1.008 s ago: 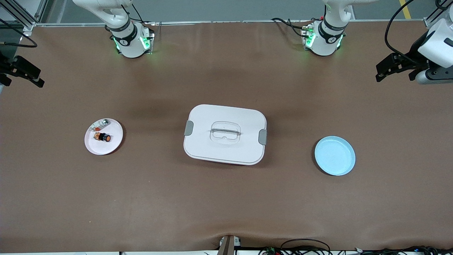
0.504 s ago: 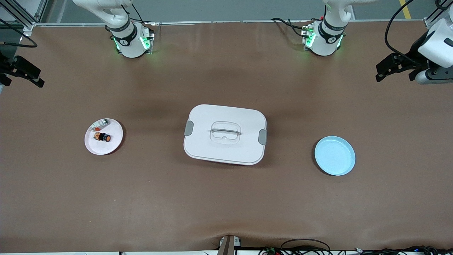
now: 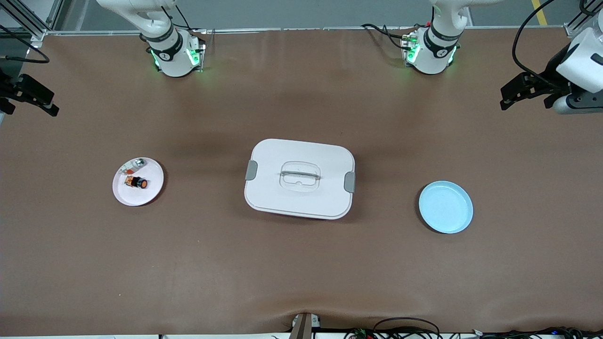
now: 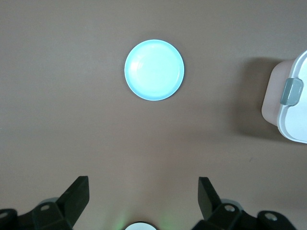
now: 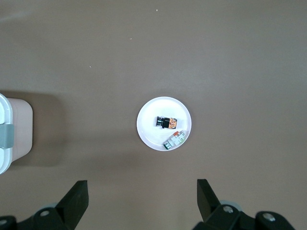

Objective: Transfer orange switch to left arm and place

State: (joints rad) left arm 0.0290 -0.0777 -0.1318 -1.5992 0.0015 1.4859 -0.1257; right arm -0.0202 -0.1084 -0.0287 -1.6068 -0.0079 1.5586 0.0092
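Note:
The orange switch [image 3: 137,182] lies on a small white plate [image 3: 150,193] toward the right arm's end of the table. In the right wrist view the switch [image 5: 165,122] lies on the same plate [image 5: 151,132], well ahead of my right gripper [image 5: 142,194], which is open and empty. In the front view the right gripper [image 3: 28,106] hangs over the table's edge at that end. The white box [image 3: 299,197] stands mid-table. My left gripper [image 3: 525,100] is open and empty over the table's other end, also seen in its wrist view [image 4: 142,191].
A light blue plate [image 3: 445,207] lies toward the left arm's end, also seen in the left wrist view [image 4: 154,70]. A small silver-and-red clear part [image 5: 175,140] shares the white plate with the switch. The box's latched ends show in both wrist views [image 4: 292,103] [image 5: 12,134].
The left arm's wrist has shifted very slightly. Nothing on the table has moved.

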